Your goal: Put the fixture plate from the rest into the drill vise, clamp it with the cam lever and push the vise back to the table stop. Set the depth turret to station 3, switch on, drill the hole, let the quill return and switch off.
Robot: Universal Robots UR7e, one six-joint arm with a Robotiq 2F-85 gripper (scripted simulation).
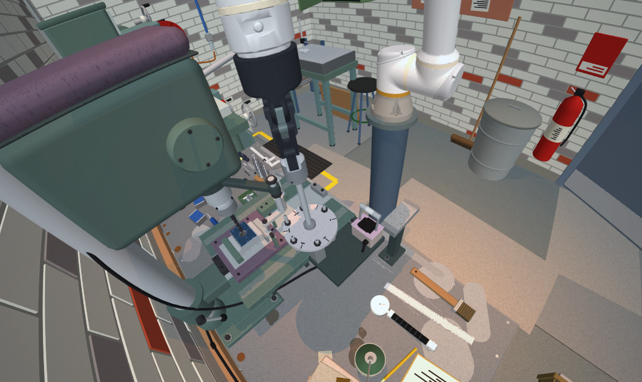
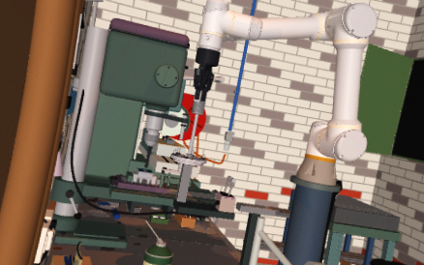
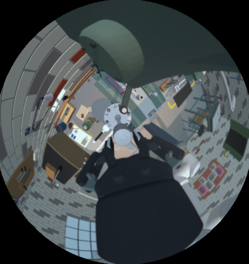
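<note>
On the drill press table the blue fixture plate (image 1: 242, 236) sits in the drill vise (image 1: 245, 243), right under the drill bit and chuck (image 1: 221, 201). Beside the vise stands the depth turret (image 1: 312, 227), a grey numbered disc with a tall stem topped by a round knob (image 3: 122, 137). My gripper (image 1: 293, 167) is at the top of that stem, around the knob, and it is closed, holding the knob. The pink switch box (image 1: 368, 228) is to the right of the turret. The feed lever (image 1: 252, 184) reaches out from the press head toward the turret.
Behind the work are the brick wall, a green bench, a stool (image 1: 361, 86) and the robot's pedestal (image 1: 389, 157). The large green press head (image 1: 109, 142) overhangs the table on the left. A brush (image 1: 442, 293), a ruler, a dial tool and an oil can (image 1: 370, 359) lie on the near bench.
</note>
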